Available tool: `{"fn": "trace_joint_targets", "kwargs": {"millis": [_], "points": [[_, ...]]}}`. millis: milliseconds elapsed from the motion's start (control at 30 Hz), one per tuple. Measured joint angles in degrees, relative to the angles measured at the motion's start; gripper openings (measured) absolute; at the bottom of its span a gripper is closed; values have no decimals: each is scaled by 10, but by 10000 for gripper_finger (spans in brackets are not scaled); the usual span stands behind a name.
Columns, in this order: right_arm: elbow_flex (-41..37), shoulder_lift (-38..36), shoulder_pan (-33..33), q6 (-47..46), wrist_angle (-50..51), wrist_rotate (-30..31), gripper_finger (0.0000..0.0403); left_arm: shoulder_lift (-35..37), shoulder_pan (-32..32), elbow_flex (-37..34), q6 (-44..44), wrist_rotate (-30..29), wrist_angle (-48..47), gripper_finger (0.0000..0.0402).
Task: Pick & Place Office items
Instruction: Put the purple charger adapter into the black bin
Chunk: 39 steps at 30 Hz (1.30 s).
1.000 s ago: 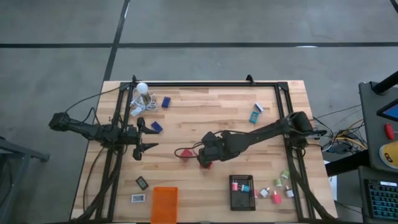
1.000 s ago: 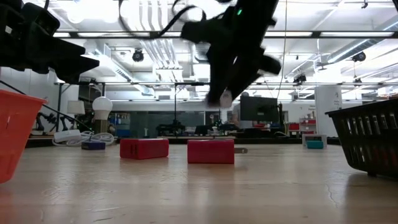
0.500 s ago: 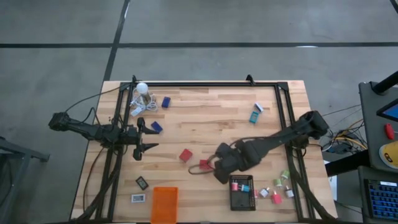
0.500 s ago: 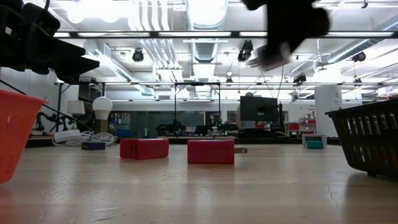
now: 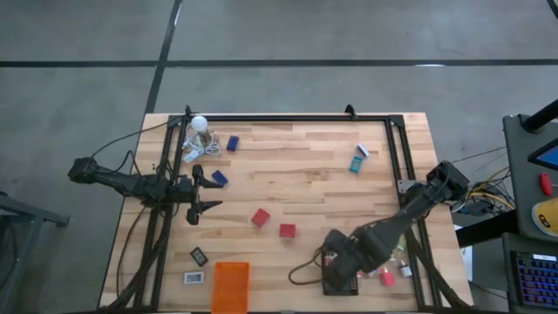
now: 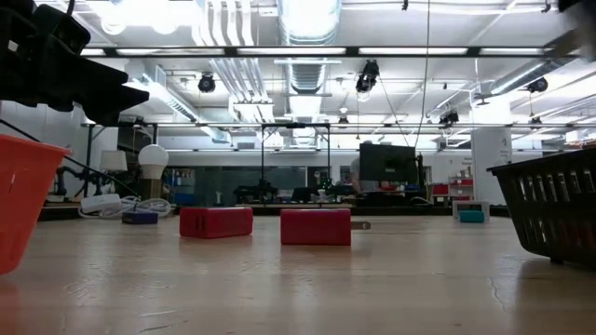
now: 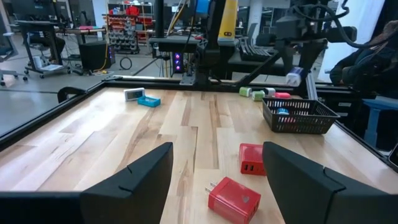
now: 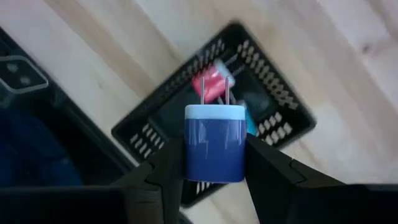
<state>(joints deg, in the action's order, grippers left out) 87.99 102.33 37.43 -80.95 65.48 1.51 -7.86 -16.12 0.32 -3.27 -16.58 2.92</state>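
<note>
My right gripper (image 5: 336, 262) hovers over the black basket (image 5: 350, 281) near the table's near right corner, shut on a blue plug block (image 8: 215, 152) with a pale top and two prongs. The basket holds pink and teal pieces (image 8: 211, 87). Two red cubes (image 5: 260, 217) (image 5: 287, 230) lie flat mid-table, and they also show in the low view (image 6: 316, 226). Dark blue blocks (image 5: 219, 177) (image 5: 233, 142) and a teal-and-white box (image 5: 358, 160) rest farther back. My left gripper (image 5: 207, 187) waits open at the left edge. My right gripper pinches the blue plug block by its two side faces (image 8: 189, 155) between the two fingers (image 8: 171, 168). The fingers come from above, pointing down. The block is lifted clear over the basket, with its prongs (image 8: 214, 92) pointing away from the wrist toward the basket.
An orange tray (image 5: 230, 286) sits at the near edge, with small black and white rectangles (image 5: 199, 256) (image 5: 193, 277) beside it. Pink and green bits (image 5: 388, 272) lie right of the basket. A light bulb and cable (image 5: 200, 131) are at the far left corner. A black frame (image 5: 288, 117) rims the table.
My right gripper, shut on the blue plug block, has travelled from beside the red cubes toward the near right corner until it is above the black basket, and it has left the low view. The red cubes and the left arm have kept still.
</note>
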Motion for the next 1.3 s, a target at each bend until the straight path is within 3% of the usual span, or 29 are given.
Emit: {"fn": "trace_joint_targets", "kwargs": {"millis": [267, 533, 1300], "points": [[-2, 18, 37, -26, -26, 36, 139, 0, 0, 0, 0, 0, 0, 252], [-3, 53, 58, -1, -76, 28, 139, 0, 0, 0, 0, 0, 0, 252], [-5, 154, 64, 1, -88, -14, 139, 0, 0, 0, 0, 0, 0, 252]]}}
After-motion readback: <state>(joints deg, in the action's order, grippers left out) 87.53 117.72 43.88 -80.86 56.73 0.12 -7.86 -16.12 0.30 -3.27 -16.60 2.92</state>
